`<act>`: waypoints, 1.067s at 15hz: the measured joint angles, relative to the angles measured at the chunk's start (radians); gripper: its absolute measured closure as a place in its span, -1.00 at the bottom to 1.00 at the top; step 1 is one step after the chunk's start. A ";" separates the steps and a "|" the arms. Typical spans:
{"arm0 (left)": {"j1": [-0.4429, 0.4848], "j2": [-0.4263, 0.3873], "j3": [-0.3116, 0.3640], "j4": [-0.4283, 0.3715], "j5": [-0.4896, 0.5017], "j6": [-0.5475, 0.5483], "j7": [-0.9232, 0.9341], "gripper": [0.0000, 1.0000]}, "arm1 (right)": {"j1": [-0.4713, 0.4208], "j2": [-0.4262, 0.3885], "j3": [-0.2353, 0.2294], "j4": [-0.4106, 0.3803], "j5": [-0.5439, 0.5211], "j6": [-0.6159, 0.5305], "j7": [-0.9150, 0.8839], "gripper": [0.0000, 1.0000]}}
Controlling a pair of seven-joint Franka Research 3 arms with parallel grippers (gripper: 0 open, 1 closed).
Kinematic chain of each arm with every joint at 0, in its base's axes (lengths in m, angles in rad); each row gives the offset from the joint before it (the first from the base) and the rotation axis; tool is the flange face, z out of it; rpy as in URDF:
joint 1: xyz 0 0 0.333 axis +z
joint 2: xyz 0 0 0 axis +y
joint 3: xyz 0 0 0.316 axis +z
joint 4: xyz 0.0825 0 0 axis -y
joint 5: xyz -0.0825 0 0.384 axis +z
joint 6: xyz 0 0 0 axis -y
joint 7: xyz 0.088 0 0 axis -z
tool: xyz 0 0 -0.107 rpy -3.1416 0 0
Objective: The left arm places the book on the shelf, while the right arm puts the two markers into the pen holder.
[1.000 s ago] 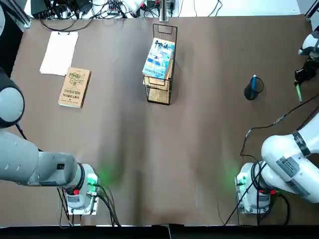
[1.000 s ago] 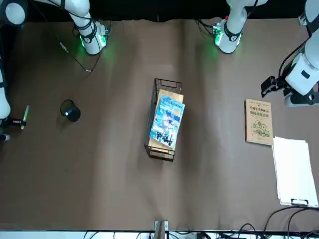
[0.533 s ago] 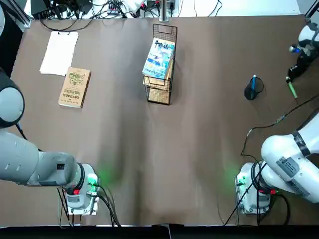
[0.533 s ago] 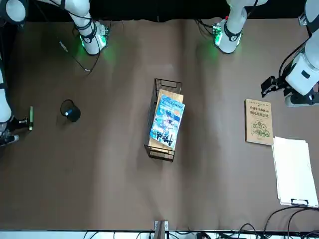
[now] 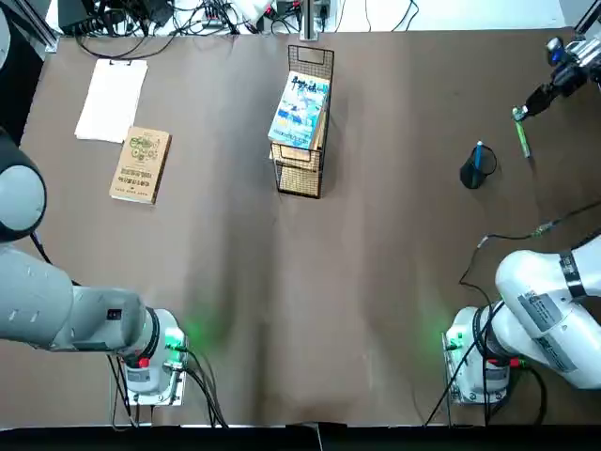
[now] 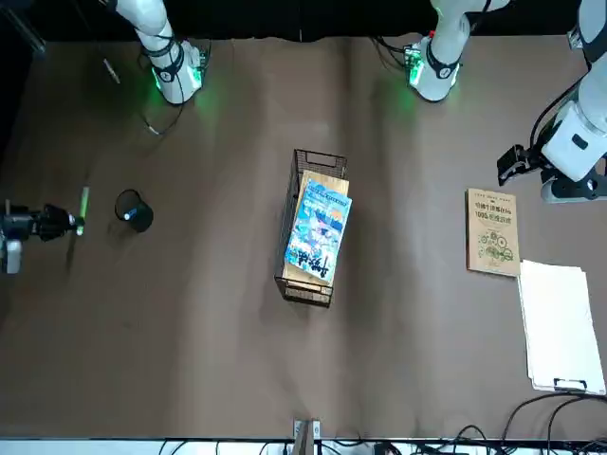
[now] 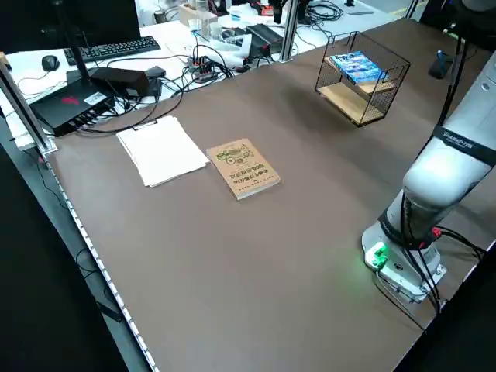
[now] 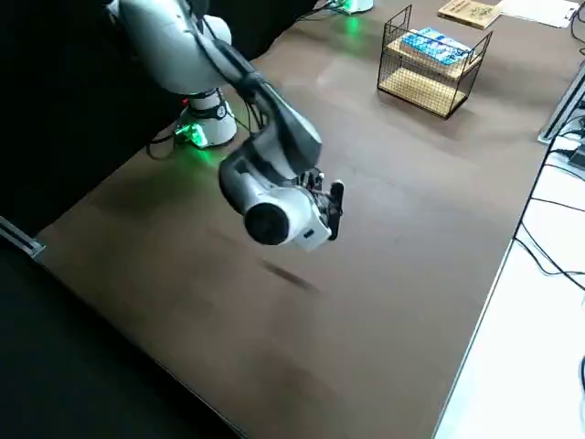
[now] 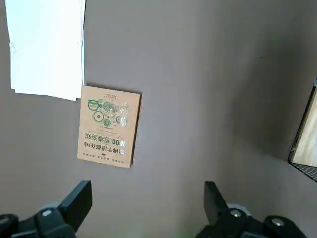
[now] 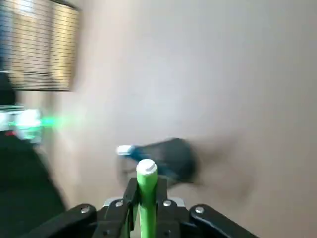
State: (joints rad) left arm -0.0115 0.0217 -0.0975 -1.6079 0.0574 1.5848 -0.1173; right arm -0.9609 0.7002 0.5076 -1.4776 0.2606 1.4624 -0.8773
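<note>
Now right pincer (image 5: 518,115), pinching the light-green marker (image 5: 523,139), has swung in beyond the black pen holder (image 5: 472,173), which already holds the blue marker (image 5: 479,155), so only lining up and lowering into that cup seem left for it.

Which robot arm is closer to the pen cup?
The right one. Its tool, gripping the green marker, is just beyond the pen cup, toward the table's far right. The left tool is way over on the left side.
</note>
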 joint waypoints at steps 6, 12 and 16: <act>0.001 0.000 0.003 0.000 0.001 0.000 0.000 -0.99 | -0.044 0.026 0.034 -0.052 0.275 -0.134 -0.306 0.64; 0.002 0.000 0.004 0.000 0.002 0.000 0.000 -0.99 | -0.050 0.121 0.009 -0.116 0.379 -0.126 -0.611 0.64; 0.003 0.000 0.005 0.000 0.003 0.000 0.000 -0.99 | -0.058 0.177 -0.024 -0.115 0.386 -0.124 -0.717 0.64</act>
State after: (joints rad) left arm -0.0080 0.0217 -0.0923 -1.6079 0.0600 1.5848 -0.1173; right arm -1.0184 0.8773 0.4835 -1.5923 0.6464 1.3384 -1.5942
